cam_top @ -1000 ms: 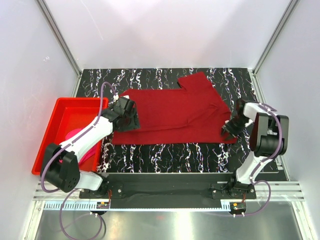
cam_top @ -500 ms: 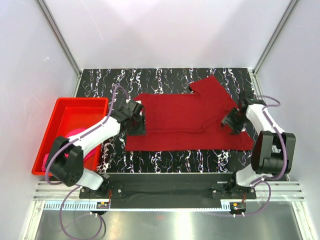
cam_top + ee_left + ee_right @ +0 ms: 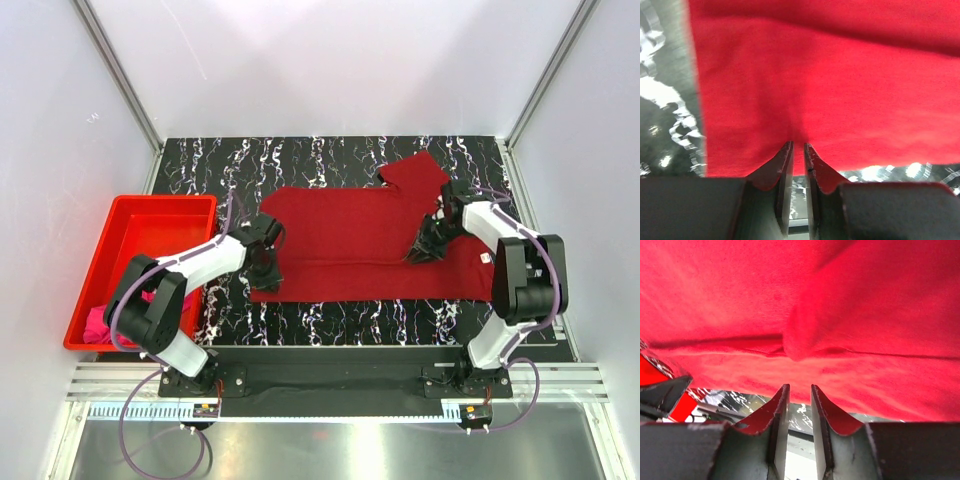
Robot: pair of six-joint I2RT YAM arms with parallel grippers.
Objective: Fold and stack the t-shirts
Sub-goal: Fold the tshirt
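1. Since a second ago the left gripper (image 3: 266,268) has come down to the left edge of the crimson t-shirt (image 3: 350,240). The right gripper (image 3: 422,248) has swung up and inward onto the cloth below the sleeve (image 3: 415,172). The shirt itself lies further right than it did.
2. Two t-shirts are in view. The crimson one lies spread flat across the middle of the black marbled table (image 3: 300,160), with one sleeve pointing to the far side. The magenta t-shirt (image 3: 100,322) is bunched in the near corner of the red bin (image 3: 165,203).
3. There is one bin, standing on the table's left end.
4. One small white label (image 3: 487,257) shows near the crimson shirt's right end.
5. There are two arms, one at each end of the crimson shirt.
6. Left gripper: the jaws are nearly together, and the shirt's near edge lies flat beneath the fingertips (image 3: 785,150), so it pinches nothing.
7. Right gripper: there is a narrow gap between the fingers (image 3: 781,395). A fold of red cloth bulges just ahead of them, but I cannot tell whether it has hold.
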